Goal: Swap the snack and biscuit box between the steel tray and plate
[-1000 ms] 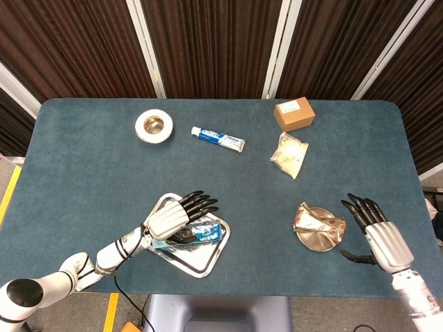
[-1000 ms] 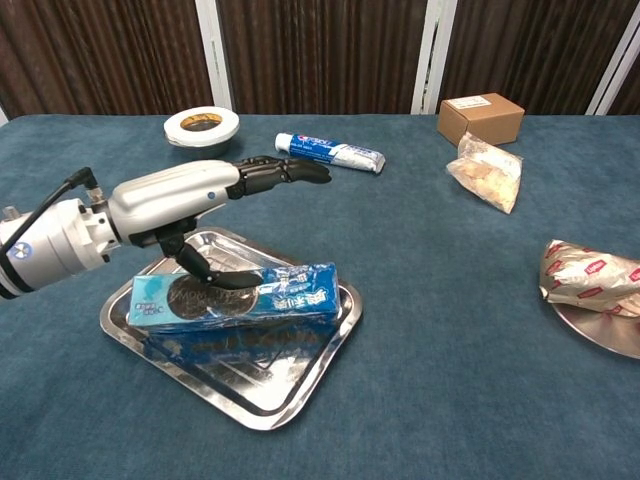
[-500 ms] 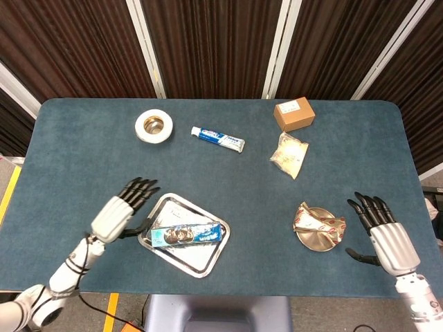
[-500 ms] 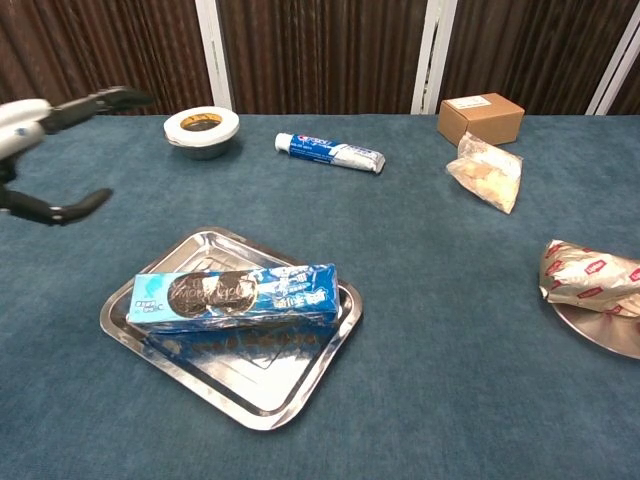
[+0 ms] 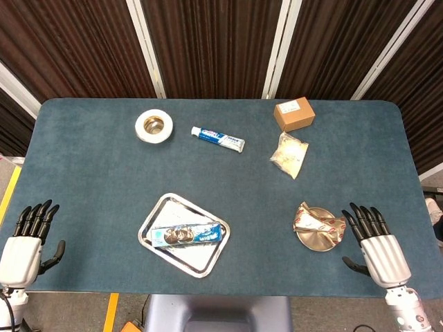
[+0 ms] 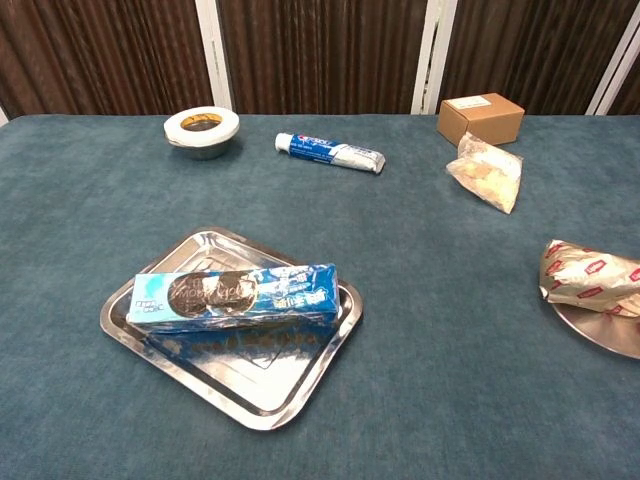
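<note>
A blue biscuit box (image 5: 187,235) lies lengthwise in the steel tray (image 5: 157,214) at the 7 o'clock part of the teal surface (image 5: 90,173), while a crinkled foil snack (image 5: 319,222) sits on the round plate (image 5: 313,240) at 4 o'clock. Both robot hands are empty with fingers spread: the left hand (image 5: 26,245) hangs off the surface's edge at 8 o'clock, well apart from the tray, and the right hand (image 5: 374,245) hovers just beside the plate, at its 3 o'clock. The chest view shows neither hand.

Whether the swap is finished or not yet begun cannot be told from this layout alone. If it is still to come, the right hand, being nearer, looks best placed to lift the snack off the plate first, freeing it for the box. A tape roll (image 5: 154,126), toothpaste tube (image 5: 217,139), clear bag (image 5: 288,155) and cardboard box (image 5: 294,114) line the far side.
</note>
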Controlling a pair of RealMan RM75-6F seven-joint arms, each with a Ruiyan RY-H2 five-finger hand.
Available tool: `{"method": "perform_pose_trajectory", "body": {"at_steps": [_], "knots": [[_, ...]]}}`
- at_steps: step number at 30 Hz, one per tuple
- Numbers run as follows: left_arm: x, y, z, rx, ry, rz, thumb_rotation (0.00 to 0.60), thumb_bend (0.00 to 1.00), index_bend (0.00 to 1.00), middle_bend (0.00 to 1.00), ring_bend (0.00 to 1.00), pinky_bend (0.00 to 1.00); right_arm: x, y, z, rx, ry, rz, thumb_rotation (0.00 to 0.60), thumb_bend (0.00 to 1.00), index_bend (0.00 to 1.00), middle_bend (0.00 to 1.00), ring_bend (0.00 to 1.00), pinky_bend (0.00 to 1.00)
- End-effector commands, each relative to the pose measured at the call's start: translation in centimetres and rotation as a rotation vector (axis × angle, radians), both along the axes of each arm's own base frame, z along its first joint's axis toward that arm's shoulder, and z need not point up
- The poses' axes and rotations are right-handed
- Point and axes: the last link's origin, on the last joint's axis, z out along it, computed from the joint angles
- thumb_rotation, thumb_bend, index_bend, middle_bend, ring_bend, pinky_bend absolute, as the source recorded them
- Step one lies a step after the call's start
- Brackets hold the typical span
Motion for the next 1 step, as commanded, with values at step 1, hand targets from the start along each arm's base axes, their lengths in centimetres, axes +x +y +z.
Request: {"method": "perform_pose_trajectory", "body": {"at_steps": [1], "knots": [[-0.35, 0.23, 0.16, -0.004, -0.007, 0.008, 0.600, 0.45, 0.00, 0.00, 0.00, 0.00, -0.22, -0.27, 0.20, -0.014, -0.001, -0.015, 0.561, 0.25, 0.00, 0.00, 0.00, 0.00]]}}
